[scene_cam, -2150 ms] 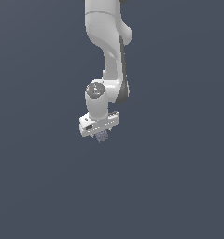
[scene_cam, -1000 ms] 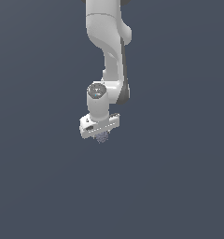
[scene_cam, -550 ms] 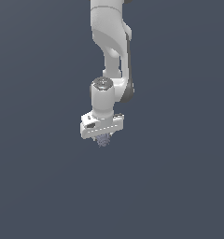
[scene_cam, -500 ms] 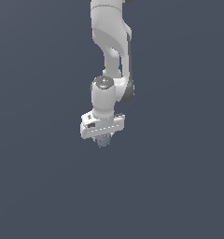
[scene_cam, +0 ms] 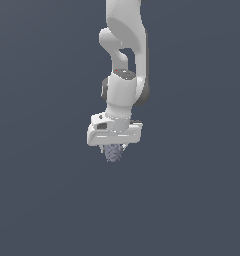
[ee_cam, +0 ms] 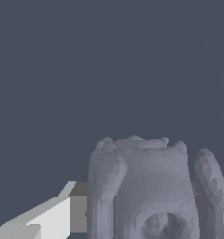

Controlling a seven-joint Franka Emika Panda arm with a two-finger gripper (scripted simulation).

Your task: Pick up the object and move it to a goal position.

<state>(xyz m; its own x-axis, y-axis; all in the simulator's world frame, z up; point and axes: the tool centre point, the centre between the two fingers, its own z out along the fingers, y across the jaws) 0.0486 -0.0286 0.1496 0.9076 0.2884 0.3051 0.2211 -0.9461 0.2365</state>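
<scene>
The object [scene_cam: 113, 152] is a small lumpy greyish-purple clump that hangs just under the white gripper [scene_cam: 114, 148] in the exterior view. The gripper points down and is shut on the clump, which sticks out below the fingers. In the wrist view the object [ee_cam: 146, 186] fills the lower middle, ridged and curled, with a white finger [ee_cam: 44, 218] against its side. The other finger is almost hidden behind the clump. The white arm [scene_cam: 124, 60] rises straight up out of the picture.
Only a plain dark grey-blue background [scene_cam: 42, 200] shows around the arm and under the object. No other objects, containers or edges are in view.
The arm has turned about its wrist and shifted slightly toward the exterior view's right, carrying the clump with it. The grip on the clump is unchanged.
</scene>
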